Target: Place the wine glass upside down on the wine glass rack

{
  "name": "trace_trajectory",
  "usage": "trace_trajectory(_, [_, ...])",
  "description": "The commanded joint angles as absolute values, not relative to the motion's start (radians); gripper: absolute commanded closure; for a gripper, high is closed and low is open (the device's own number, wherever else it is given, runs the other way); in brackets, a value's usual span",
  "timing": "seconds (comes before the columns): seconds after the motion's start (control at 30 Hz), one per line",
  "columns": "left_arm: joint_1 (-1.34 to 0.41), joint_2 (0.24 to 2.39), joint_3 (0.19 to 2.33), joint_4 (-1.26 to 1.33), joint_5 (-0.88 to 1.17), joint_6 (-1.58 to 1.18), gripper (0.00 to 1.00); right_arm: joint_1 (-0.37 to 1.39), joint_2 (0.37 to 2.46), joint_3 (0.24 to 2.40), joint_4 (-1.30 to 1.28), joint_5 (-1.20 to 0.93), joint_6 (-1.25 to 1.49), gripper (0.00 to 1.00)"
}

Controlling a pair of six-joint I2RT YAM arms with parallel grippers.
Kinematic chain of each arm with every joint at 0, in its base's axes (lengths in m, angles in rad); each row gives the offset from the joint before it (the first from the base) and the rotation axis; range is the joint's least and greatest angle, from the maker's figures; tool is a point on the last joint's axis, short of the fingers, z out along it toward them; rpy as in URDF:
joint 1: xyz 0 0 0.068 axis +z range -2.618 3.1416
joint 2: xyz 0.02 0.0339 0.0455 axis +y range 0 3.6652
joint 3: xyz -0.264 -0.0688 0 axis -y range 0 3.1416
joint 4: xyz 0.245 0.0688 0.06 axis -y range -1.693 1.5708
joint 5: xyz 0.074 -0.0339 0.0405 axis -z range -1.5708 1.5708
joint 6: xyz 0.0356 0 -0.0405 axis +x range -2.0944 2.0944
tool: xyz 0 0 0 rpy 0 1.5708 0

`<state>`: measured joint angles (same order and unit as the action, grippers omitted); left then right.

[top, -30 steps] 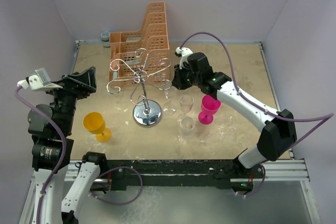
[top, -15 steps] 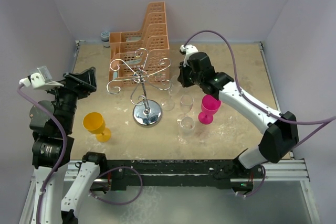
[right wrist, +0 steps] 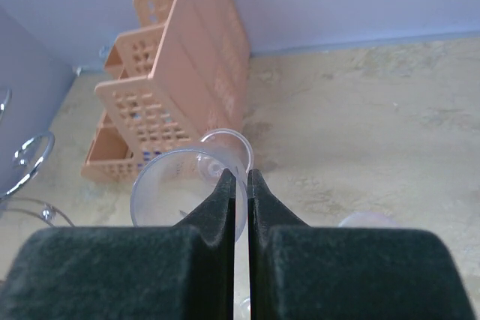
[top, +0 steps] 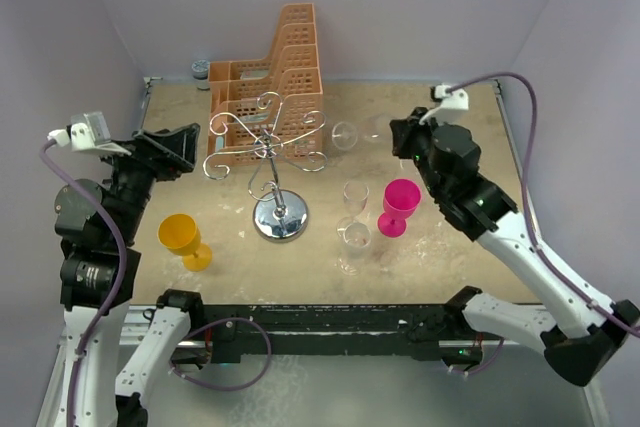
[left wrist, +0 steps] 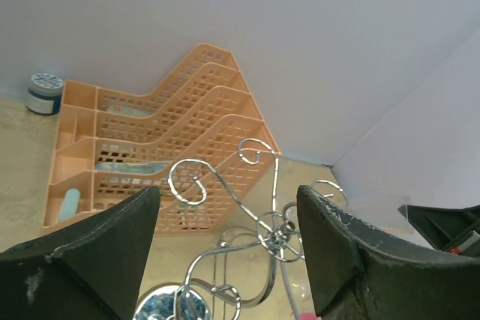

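The wine glass rack (top: 270,152) is a silver wire stand with curled arms on a round chrome base (top: 280,219), mid-table. My right gripper (top: 398,137) is shut on the rim of a clear wine glass (top: 348,135), held tipped on its side in the air, right of the rack's top. In the right wrist view the fingertips (right wrist: 227,185) pinch the bowl wall of the glass (right wrist: 169,185). My left gripper (top: 172,150) is open and empty, raised left of the rack. Its wrist view shows the rack (left wrist: 276,231) between the fingers.
An orange perforated stepped basket (top: 272,72) stands behind the rack. A yellow goblet (top: 182,237) stands front left, a pink goblet (top: 399,204) right of centre. One clear glass stands between rack and pink goblet. A small jar (top: 201,69) sits back left.
My right arm has lifted the clear glass off the table beside the rack and drawn back to the right, tipping the glass onto its side. The left arm has shifted slightly.
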<state>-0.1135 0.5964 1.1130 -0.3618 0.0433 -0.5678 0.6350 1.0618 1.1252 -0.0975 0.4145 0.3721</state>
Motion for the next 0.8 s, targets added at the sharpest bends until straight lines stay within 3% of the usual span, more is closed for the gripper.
trace_trajectory(0.0, [-0.107,0.648,1.205,-0.293,0.128,-0.626,0.3,0.639,0.917,1.054,0.065,0.592,0.497,1.0])
trace_trajectory(0.17, [-0.107,0.724,1.264,-0.262,0.146,-0.699,0.3,0.639,0.724,0.944,0.188,0.626,0.561,1.0])
trace_trajectory(0.3, [-0.107,0.77,1.219,-0.085,0.256,-0.843,0.3,0.639,0.647,0.914,0.322,0.583,0.575,1.0])
trace_trajectory(0.53, [-0.111,0.928,1.183,0.239,0.446,-1.171,0.3,0.64,0.659,0.844,0.621,0.385,0.627,1.0])
trace_trajectory(0.77, [-0.276,1.035,1.168,0.361,0.39,-1.305,0.3,0.638,0.743,0.811,0.848,0.295,0.74,1.0])
